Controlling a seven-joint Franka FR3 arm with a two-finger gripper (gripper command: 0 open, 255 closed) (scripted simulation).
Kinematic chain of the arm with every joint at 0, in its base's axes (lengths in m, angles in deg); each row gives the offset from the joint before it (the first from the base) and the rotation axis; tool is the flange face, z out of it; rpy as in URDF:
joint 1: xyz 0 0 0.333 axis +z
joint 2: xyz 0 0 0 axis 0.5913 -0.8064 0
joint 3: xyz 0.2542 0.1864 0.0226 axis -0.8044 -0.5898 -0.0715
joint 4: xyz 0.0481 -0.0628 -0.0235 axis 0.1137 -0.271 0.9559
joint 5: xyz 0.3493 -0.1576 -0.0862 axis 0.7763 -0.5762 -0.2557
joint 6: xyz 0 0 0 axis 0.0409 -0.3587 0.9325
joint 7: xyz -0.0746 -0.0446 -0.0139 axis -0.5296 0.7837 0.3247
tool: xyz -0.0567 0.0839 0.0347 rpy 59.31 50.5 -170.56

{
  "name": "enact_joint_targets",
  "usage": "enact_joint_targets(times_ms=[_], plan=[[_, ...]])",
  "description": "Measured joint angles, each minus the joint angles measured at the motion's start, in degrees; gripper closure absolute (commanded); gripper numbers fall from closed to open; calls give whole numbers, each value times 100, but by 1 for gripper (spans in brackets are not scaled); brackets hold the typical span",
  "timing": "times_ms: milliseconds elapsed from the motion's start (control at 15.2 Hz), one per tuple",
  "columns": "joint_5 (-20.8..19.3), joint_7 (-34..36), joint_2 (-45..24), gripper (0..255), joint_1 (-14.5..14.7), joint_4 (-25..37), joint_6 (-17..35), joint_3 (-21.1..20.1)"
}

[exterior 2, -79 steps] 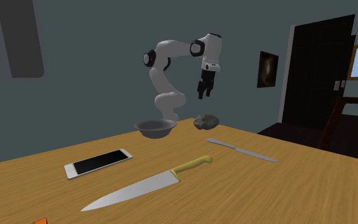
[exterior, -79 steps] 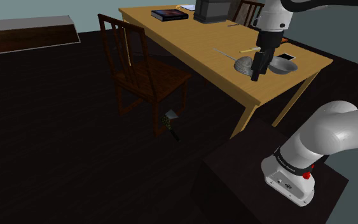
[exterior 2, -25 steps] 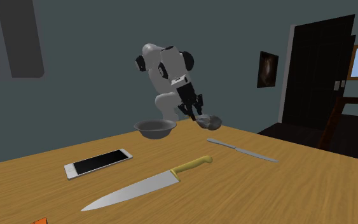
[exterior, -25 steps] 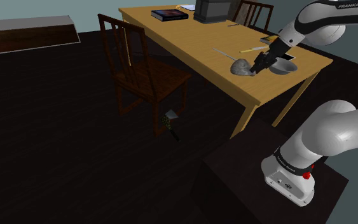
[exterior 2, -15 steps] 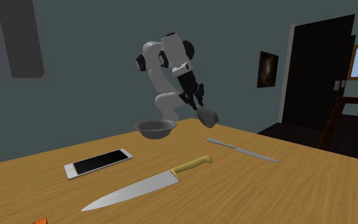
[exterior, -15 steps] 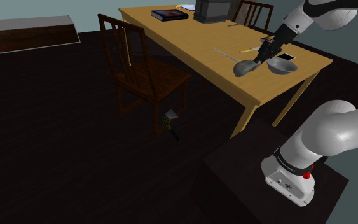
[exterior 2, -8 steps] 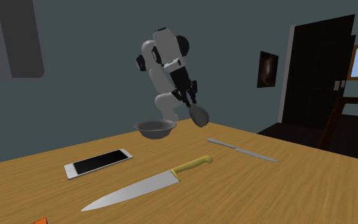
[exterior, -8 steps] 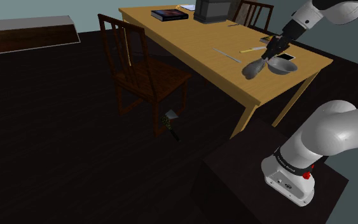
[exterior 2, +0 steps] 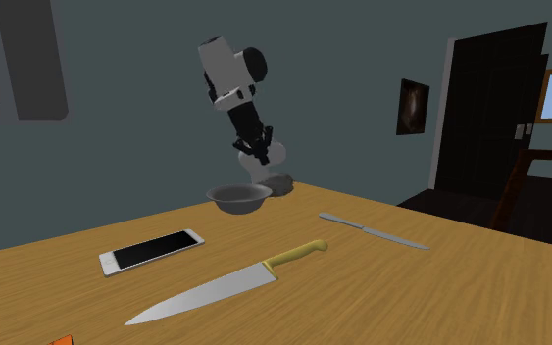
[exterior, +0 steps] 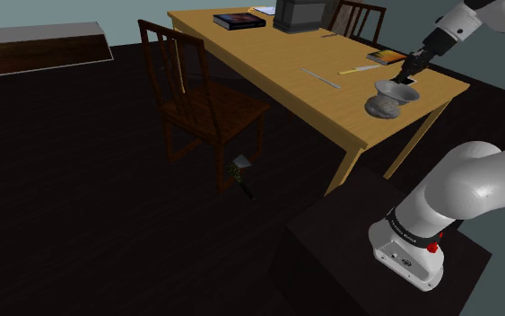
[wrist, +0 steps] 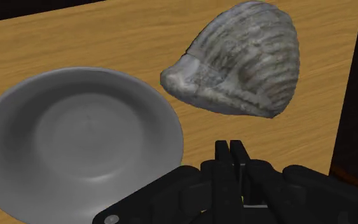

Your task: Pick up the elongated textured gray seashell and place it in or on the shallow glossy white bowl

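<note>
My gripper (wrist: 230, 149) has its two black fingers pressed together with nothing between them, hanging above the wooden table (wrist: 82, 38). The seashell (wrist: 241, 60) is not in my grasp: it sits just beside the shallow grey bowl (wrist: 56, 133), outside its rim and close to the table's edge, though I cannot tell whether it rests on the wood. It is a domed grey shell, longer than it is wide, with raised ribs fanning over its back, darker streaks across them, and a smoother, paler end turned toward the bowl.
</note>
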Motion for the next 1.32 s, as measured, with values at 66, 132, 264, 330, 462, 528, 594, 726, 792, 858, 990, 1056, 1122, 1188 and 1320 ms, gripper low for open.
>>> enact_joint_targets(times_ms=[66, 132, 264, 330, 462, 528, 594, 726, 792, 858, 990, 1056, 1122, 1188, 1320], plan=[[3, -154, -61, 255, 7, 138, -31, 185], [3, -160, -63, 0, 11, 142, -31, 187], [-155, 103, 42, 0, -34, -42, 107, -145], [-429, 642, 193, 0, -86, -279, 275, -666], [-1119, 2109, 496, 0, -212, -581, 551, -1721], [-1491, 2936, 609, 0, -217, -482, 551, -2215], [-1800, 3820, 628, 0, -236, -674, 510, -2723], [-2412, 5593, 612, 0, -431, -1454, 313, -3583], [-2625, 6366, 530, 0, -760, -1548, 112, -3901], [-2785, 6758, 480, 0, -963, -1644, 66, -4000], [-2924, 7115, 450, 0, -1117, -1811, 107, -4078], [-2967, 7187, 413, 0, -1151, -1857, 164, -4075], [-3018, 7230, 391, 0, -1184, -1934, 255, -4047], [-3060, 7254, 376, 0, -1210, -1997, 334, -4018], [-3126, 7283, 329, 0, -1246, -2079, 469, -3968]])
